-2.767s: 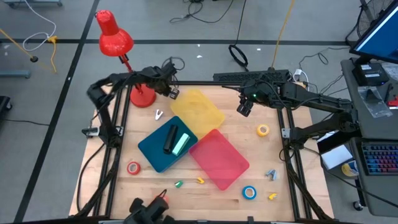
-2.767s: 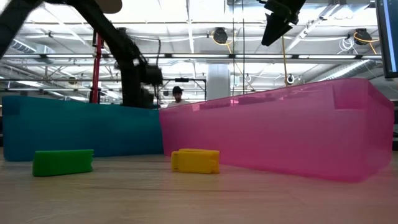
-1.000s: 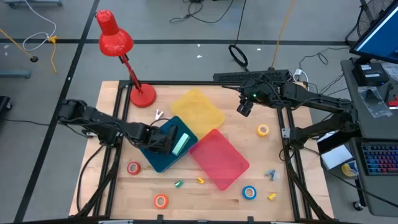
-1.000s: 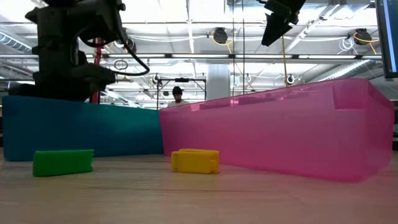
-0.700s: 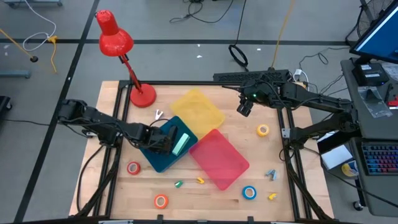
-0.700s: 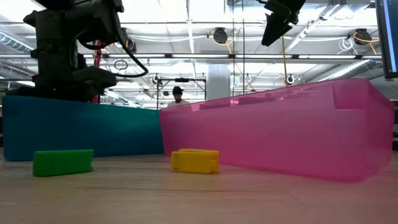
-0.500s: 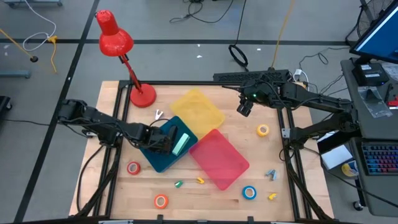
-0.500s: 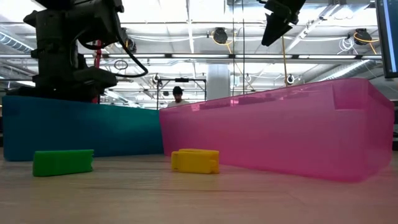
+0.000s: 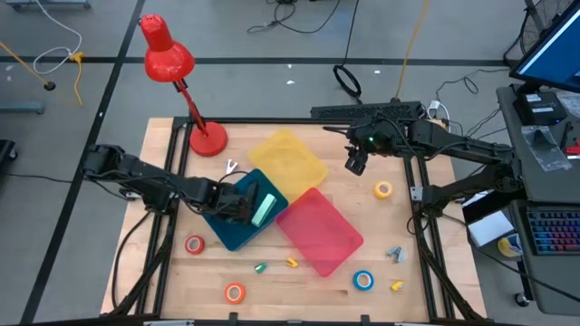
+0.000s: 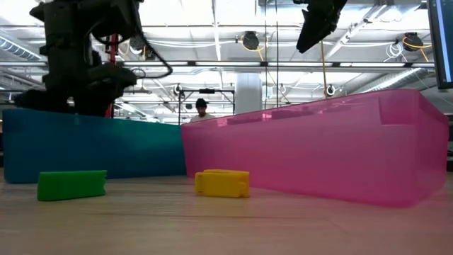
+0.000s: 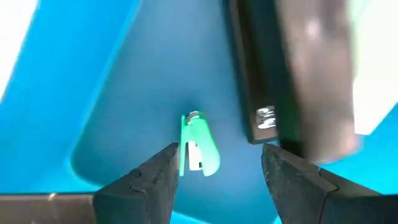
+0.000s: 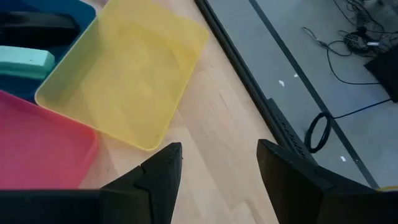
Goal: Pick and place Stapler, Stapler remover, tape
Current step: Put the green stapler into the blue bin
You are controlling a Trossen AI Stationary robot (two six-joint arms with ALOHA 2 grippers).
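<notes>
Green staple remover (image 11: 198, 145) lies on the floor of the blue tray (image 9: 220, 220), between the left end effector's (image 9: 237, 206) parted fingers (image 11: 149, 180), not gripped; its long axis runs roughly along the fingers' line, metal tip pointing away from the wrist. Just beside it lies a black stapler (image 9: 246, 203), roughly parallel, with a mint stapler (image 9: 264, 210) on its far side. Left end effector released, low inside the tray. Right end effector (image 9: 355, 161) hangs above the bench (image 9: 362, 237) near the yellow tray (image 9: 288, 159), fingers apart, empty.
</notes>
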